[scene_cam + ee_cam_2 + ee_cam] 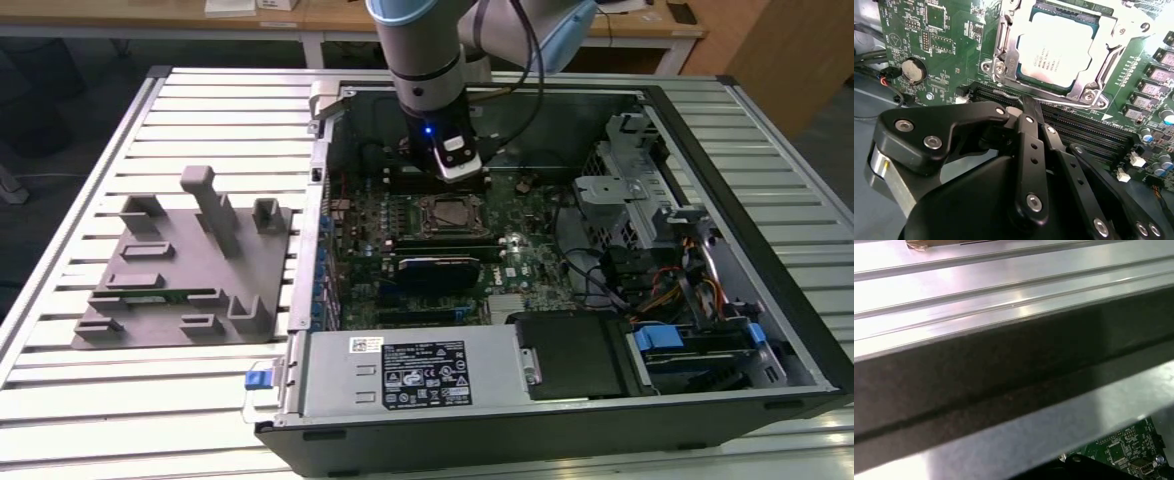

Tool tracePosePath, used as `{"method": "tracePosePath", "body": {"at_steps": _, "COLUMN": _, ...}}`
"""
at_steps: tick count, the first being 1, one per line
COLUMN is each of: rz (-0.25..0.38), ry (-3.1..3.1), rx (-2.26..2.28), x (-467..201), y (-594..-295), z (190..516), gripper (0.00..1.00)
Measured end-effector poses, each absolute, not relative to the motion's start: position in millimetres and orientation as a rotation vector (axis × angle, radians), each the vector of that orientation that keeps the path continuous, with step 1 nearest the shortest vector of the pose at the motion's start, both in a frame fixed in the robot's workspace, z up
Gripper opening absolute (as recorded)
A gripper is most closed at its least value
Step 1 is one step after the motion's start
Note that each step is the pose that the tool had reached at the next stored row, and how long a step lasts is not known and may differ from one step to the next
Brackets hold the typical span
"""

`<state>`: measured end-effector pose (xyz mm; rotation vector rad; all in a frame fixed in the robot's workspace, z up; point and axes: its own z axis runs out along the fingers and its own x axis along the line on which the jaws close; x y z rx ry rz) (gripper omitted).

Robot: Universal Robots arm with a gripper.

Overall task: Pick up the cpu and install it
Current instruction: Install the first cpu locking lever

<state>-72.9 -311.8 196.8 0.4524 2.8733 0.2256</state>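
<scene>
The cpu (1056, 47) lies flat in the motherboard socket (1004, 55), silver top up, with the socket's metal frame around it. In the exterior view the socket (450, 213) sits mid-board inside the open computer case (747, 330). My gripper (1029, 105) hangs just off the socket's edge, over the black memory slots (1089, 132). Its black fingers (1026, 135) are pressed together with nothing visible between them. From the exterior view the gripper (457, 172) is low inside the case, just behind the socket.
A grey holder block (187, 270) stands on the slatted table at the exterior view's left, with a green memory stick (160, 296) in it. The power supply (400, 372), drive cage (641, 170) and cables (667, 290) crowd the case. The case wall (1004, 380) is close in the first wrist view.
</scene>
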Motion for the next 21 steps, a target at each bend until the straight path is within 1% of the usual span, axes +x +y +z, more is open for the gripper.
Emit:
{"method": "tracePosePath", "body": {"at_steps": 15, "rz": 0.191, "ry": 2.862, "rx": 0.446, "x": -73.6, "y": -311.8, "z": 193.5, "gripper": 0.11}}
{"method": "tracePosePath", "body": {"at_steps": 21, "rz": 0.19, "ry": 2.862, "rx": 0.446, "x": -73.6, "y": -311.8, "z": 193.4, "gripper": 0.11}}
